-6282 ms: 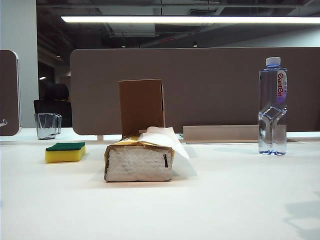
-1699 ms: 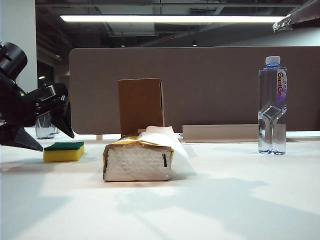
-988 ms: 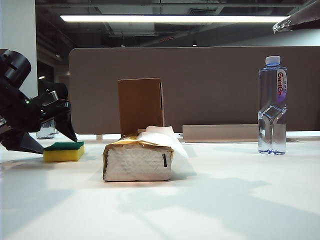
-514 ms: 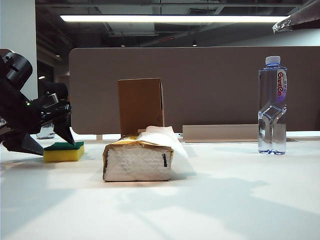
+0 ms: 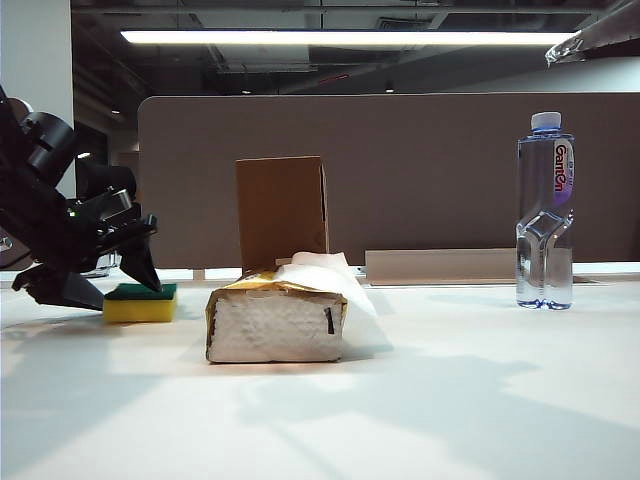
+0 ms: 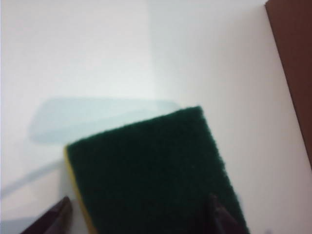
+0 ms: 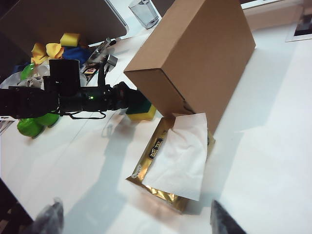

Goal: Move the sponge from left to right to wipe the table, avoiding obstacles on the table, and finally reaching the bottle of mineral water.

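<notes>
Brown partition (image 5: pixel 400 170) spans the back edge at 12 o'clock, ceiling light strip (image 5: pixel 340 38) above it. Clear glass mug (image 7: pixel 144 12) at 11 o'clock beyond the table's far side. Yellow, blue, green soft items (image 7: pixel 46 51) heaped at 10 o'clock, on the table.

My table-level camera faces the cardboard box (image 5: pixel 282 212) front-on; my right wrist camera overlooks that box (image 7: pixel 195 58); my left hugs the sponge (image 6: pixel 151 170) beside it.

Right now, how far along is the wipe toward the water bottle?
Early. Done: the left end effector has its fingers on either side of the yellow sponge with green scouring top, which has slid slightly right. In hand: securing it. Left: passing the gold tissue pack and brown cardboard box to the clear plastic bottle. The right end effector hovers open.
</notes>
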`<control>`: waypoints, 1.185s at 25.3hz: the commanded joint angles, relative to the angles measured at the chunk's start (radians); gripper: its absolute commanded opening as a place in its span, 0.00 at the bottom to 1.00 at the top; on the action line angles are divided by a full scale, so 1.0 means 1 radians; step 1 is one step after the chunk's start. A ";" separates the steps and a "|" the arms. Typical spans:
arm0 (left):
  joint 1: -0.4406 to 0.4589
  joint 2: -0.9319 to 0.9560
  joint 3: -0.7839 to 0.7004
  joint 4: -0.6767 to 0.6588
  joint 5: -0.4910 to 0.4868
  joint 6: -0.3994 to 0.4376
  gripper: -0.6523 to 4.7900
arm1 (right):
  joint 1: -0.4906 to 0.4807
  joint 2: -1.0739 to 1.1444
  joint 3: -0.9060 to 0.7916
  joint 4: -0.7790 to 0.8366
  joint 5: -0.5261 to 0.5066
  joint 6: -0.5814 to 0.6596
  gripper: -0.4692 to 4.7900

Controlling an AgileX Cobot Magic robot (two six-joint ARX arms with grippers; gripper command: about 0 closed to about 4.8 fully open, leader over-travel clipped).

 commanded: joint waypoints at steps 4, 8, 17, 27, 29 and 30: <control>-0.006 0.011 -0.006 -0.053 -0.001 0.000 0.43 | -0.001 -0.001 0.006 0.013 0.013 0.000 0.83; -0.005 0.011 -0.006 -0.056 -0.022 0.003 0.31 | 0.000 -0.001 0.006 0.013 0.013 0.001 0.82; -0.005 0.010 -0.006 -0.153 -0.029 0.174 0.11 | 0.000 -0.002 0.006 0.013 0.013 0.001 0.82; -0.005 0.008 -0.006 -0.280 -0.019 0.265 0.11 | 0.000 -0.002 0.006 0.013 0.013 0.001 0.82; -0.003 0.005 -0.006 -0.304 -0.014 0.267 0.11 | 0.000 -0.002 0.006 0.013 0.013 0.001 0.82; -0.001 0.003 -0.006 -0.316 -0.011 0.271 0.11 | 0.000 -0.002 0.006 0.013 0.013 0.001 0.82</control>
